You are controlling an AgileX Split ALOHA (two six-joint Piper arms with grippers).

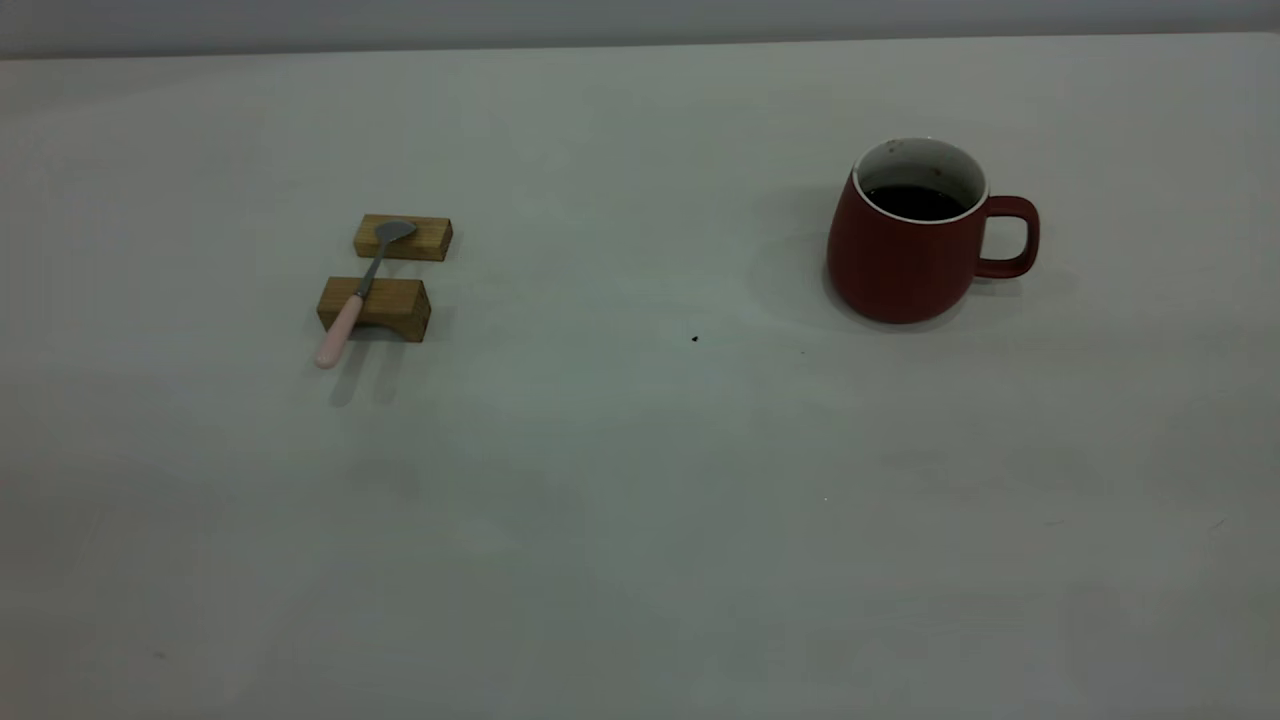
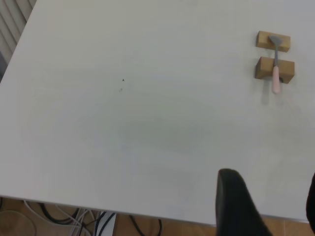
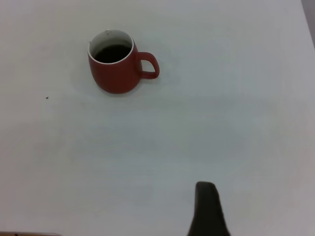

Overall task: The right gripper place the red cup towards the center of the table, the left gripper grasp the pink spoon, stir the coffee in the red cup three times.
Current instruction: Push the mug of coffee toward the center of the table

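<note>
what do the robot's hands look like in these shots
Little shows. In the left wrist view, the left hand shows one black, rounded, tapering finger and a dark sliver at the frame edge. The right hand shows a single similar black finger. No cables or markings are visible.

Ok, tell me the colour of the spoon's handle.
Pale pink; the spoon has a grey metal stem and bowl. The exterior view shows it best.

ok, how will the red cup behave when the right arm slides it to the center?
The red cup looks wide-based, so probably stable. The coffee sits well below the rim, so slow pushes likely won't spill. Its matte body probably grips well.
</note>
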